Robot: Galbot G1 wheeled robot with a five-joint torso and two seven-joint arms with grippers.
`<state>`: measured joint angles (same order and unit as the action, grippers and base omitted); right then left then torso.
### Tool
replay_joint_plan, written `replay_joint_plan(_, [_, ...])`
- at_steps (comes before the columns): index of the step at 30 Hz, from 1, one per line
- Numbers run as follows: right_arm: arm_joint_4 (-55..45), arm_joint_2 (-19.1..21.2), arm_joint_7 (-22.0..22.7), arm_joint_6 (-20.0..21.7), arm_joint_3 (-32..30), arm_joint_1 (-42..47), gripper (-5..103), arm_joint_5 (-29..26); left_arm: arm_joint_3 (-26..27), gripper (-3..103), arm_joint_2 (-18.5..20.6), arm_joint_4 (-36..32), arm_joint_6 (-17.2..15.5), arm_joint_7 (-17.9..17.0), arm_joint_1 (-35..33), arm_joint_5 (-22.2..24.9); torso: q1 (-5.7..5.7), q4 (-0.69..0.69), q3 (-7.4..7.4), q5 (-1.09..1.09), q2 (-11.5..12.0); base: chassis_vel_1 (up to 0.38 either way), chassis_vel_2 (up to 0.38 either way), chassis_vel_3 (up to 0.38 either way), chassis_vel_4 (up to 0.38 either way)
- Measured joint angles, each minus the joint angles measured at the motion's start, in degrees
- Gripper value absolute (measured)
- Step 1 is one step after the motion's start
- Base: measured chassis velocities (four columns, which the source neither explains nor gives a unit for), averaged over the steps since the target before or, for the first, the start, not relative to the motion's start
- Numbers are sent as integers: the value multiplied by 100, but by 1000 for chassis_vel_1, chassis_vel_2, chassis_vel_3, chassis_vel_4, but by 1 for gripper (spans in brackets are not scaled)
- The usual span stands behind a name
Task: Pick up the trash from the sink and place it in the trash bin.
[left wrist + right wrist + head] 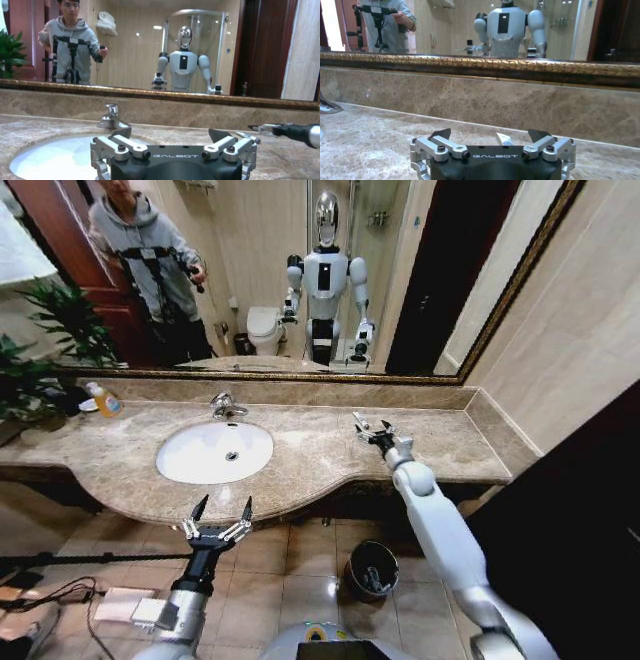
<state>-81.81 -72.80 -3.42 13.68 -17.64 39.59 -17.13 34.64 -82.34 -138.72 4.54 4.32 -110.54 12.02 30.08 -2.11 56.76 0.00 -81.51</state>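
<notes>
L hand (220, 515) is hovering spread at the desk's (320, 455) front edge, just before the sink (214, 451) — prob. lined up to reach in. R hand (372, 430) is sitting spread over the desk, right of the basin, w/ a small whitish trash bit (504, 140) lying between its fingers. Trash bin (372, 568) is waiting on the floor below — already holding a few pieces.

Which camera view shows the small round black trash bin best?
The head view: the small round black trash bin stands whole on the tiled floor below the brown marble countertop, some bits inside. The left and right wrist views look across the countertop, above the bin.
</notes>
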Motion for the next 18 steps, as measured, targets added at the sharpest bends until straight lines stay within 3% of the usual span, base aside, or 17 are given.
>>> replay_joint_plan(18, [1516, -350, -40, -185, 291, -867, 100, 61, 0, 100, 0, 0, 0, 0, 0, 0, 0, 0, 0, 0, 0, 0, 0, 0, 0])
